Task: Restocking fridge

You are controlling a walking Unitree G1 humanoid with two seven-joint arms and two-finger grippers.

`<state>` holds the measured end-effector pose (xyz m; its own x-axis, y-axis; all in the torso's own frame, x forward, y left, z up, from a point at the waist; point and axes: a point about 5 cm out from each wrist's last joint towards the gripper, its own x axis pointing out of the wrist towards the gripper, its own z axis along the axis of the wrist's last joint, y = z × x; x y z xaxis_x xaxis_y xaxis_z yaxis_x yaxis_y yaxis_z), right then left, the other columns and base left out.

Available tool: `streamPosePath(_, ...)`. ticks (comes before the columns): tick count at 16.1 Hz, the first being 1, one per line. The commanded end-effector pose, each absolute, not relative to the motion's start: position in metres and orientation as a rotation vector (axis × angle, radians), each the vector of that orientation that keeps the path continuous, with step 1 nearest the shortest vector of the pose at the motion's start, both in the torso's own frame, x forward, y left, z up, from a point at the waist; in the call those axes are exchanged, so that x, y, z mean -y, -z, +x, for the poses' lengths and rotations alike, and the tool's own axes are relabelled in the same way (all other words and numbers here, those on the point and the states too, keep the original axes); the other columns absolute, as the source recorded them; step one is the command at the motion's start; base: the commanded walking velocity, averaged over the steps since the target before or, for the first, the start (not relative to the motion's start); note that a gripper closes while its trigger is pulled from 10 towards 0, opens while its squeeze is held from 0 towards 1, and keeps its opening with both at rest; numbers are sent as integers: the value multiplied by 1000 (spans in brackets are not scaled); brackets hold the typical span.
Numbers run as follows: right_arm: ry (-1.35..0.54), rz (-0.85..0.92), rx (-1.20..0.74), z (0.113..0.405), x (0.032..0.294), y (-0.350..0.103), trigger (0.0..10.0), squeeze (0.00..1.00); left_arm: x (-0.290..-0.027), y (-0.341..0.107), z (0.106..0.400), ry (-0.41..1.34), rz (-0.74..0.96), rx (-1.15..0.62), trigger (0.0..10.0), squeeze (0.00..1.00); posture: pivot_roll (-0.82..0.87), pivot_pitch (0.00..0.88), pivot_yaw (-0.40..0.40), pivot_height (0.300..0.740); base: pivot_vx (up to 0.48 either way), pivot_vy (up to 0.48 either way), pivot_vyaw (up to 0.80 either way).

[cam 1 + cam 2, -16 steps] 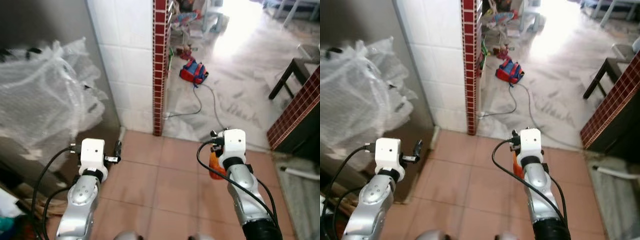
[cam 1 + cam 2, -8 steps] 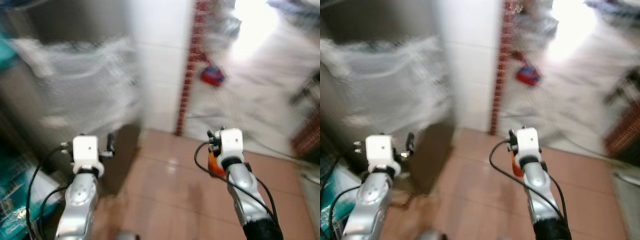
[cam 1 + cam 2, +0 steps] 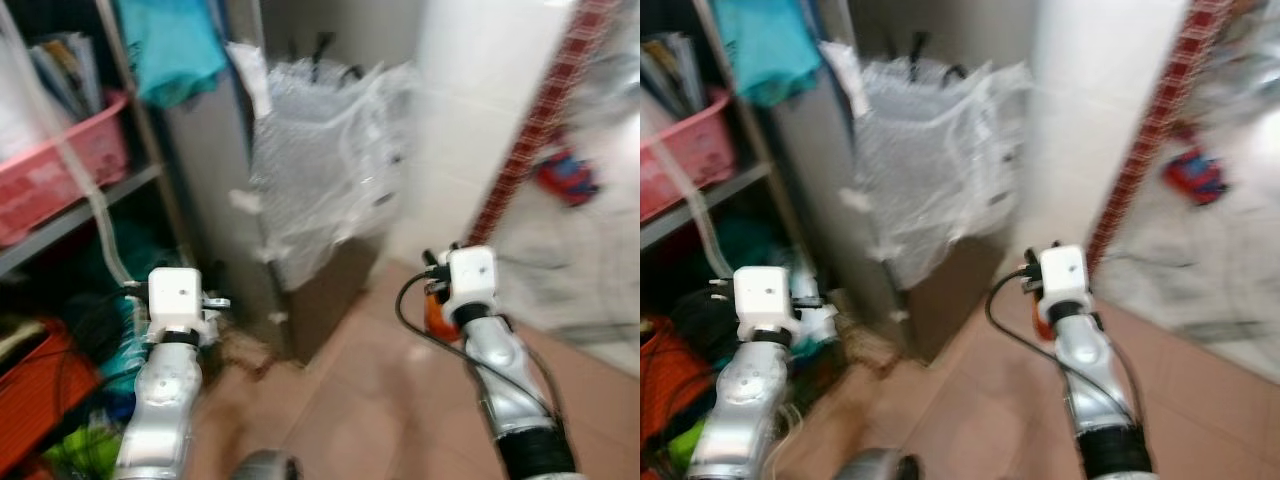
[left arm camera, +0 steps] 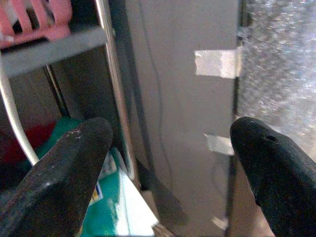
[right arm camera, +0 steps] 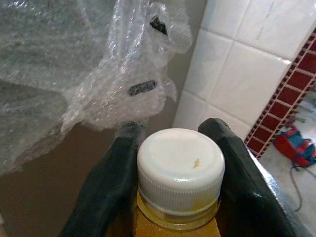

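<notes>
Between the 2 black fingers (image 5: 106,187) of our right gripper (image 5: 177,148) we pinch a bottle (image 5: 180,170) with a white cap and orange contents, carried upright at chest height over the tiled floor (image 3: 400,400), while our left gripper (image 4: 168,163) hangs empty with its 2 fingers spread wide beside a metal shelf (image 3: 80,205) holding a pink basket (image 3: 60,165). Ahead stands a tall grey appliance (image 3: 215,230) draped in bubble wrap (image 3: 325,150), which we judge to be the fridge, so the step in hand is the carry and approach. Next, we judge, the empty left gripper must find and open the door, whose handle we cannot make out in these blurred views.
</notes>
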<state>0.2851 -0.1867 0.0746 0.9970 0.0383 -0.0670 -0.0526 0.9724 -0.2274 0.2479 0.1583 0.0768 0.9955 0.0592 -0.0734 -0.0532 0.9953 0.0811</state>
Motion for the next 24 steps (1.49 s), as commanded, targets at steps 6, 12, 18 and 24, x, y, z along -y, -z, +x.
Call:
streamPosePath(6, -29, -211, -44, 289, 189, -80, 10000, 0, -151, -83, 252, 2, 58, -38, 10000, 0, 60, 0, 7, 740, 235, 0, -331)
streamPosePath(12, -42, -226, -36, 289, 188, -80, 10000, 0, -152, -84, 251, -12, 60, -28, 10000, 0, 62, 0, 6, 740, 291, 0, 0)
streamPosePath(18, -66, -234, -36, 288, 186, -78, 10000, 0, -157, -87, 251, -97, 95, -10, 10000, 0, 63, 0, 7, 740, 51, 0, 0)
streamPosePath(24, -76, -245, -52, 283, 189, -73, 10000, 0, -171, -95, 244, -223, 131, 25, 10000, 0, 71, 0, 5, 740, 0, 0, 0)
